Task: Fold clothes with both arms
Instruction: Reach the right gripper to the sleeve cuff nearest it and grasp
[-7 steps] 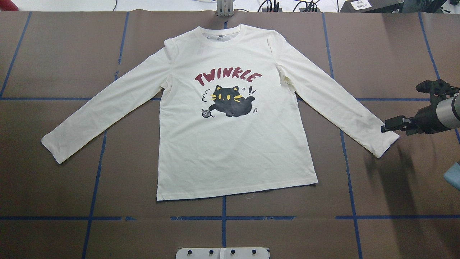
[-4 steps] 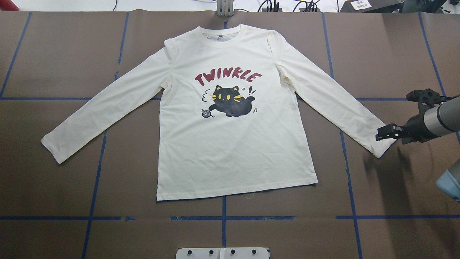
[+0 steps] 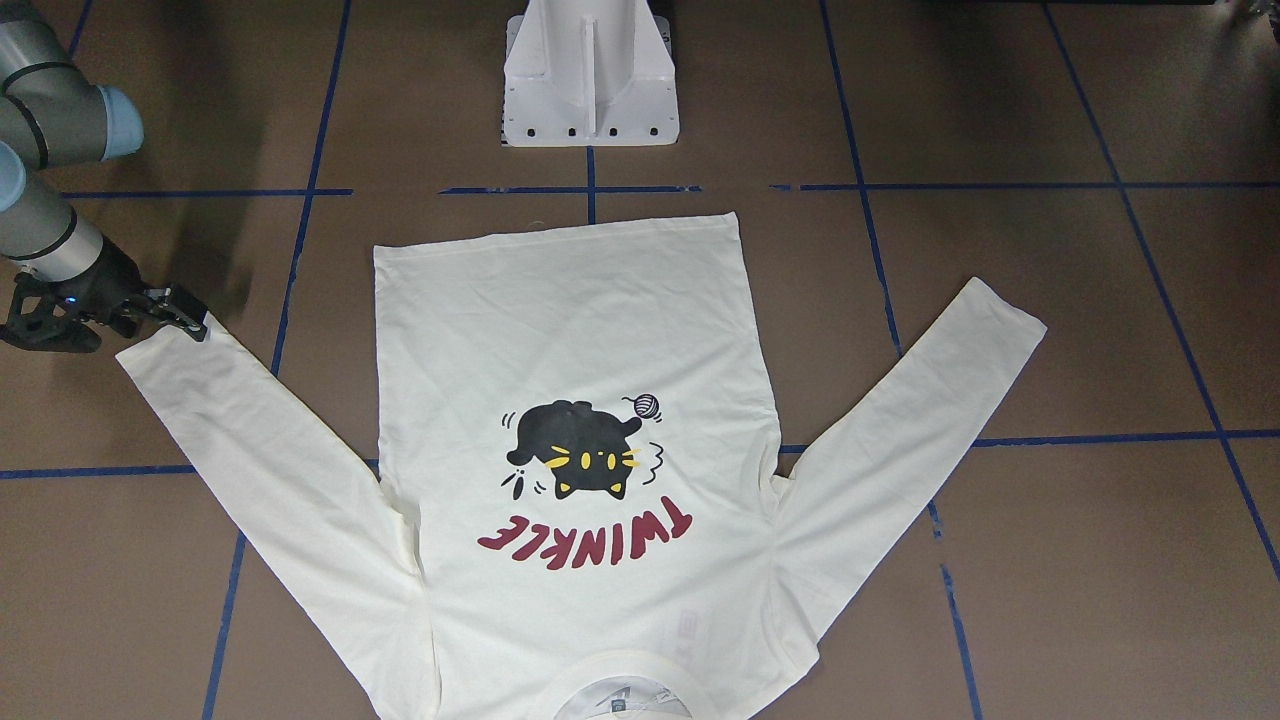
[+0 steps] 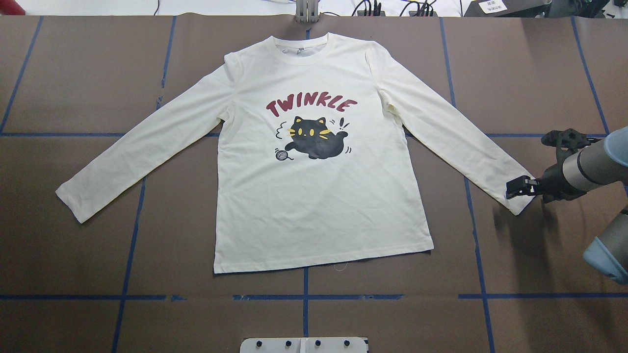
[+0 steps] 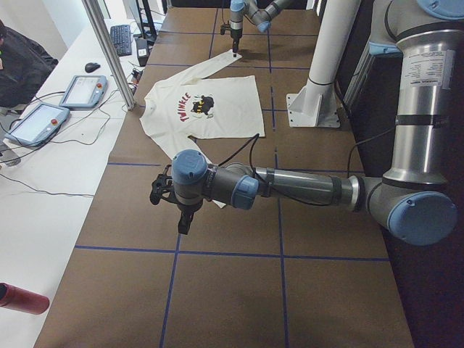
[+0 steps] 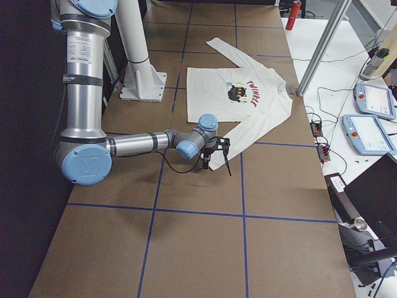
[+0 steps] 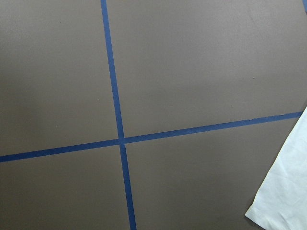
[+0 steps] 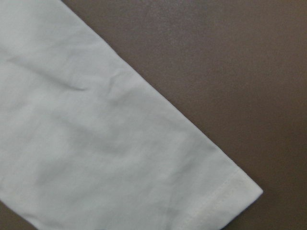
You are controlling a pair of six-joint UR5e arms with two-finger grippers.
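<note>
Overhead exterior: cream shirt (image 4: 314,206) laid flat and print-up at the middle of the table (image 4: 539,73), both sleeves spread, nothing yet folded.

The cuff on the robot's right (image 4: 516,207) is overlapped by the right gripper (image 4: 516,188), whose jaws appear parted, with no cloth taken up. The left gripper (image 5: 185,219) is seen only from the table's end, near but not over the other cuff (image 4: 73,208), and whether it is parted or closed cannot be told. Should the right jaws be closed too close to the hem, a single layer may be caught or the cuff missed. Should that sleeve be drawn across alone, the body could be dragged askew and the flat lay lost. Too deep a descent could see the fingers pressed into the table.
</note>
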